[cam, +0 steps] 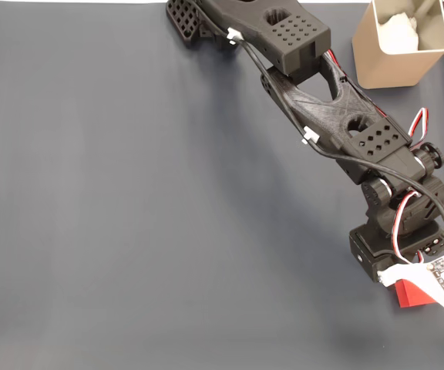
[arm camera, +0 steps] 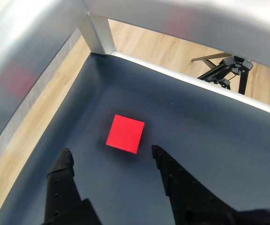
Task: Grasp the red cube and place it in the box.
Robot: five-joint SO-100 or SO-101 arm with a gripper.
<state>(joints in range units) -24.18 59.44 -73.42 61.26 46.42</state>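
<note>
The red cube lies flat on the dark mat near the table's corner in the wrist view. My gripper hangs above it, open, its two black fingers spread wider than the cube and nothing between them. In the fixed view the cube peeks out red beneath the arm's wrist and camera board at the lower right; the fingertips are hidden under the arm there. The tan box stands at the top right with white crumpled material inside, far from the cube.
The black arm stretches diagonally from the top centre to the lower right. Silver frame rails border the mat close to the cube. A tripod stands on the wooden floor beyond the edge.
</note>
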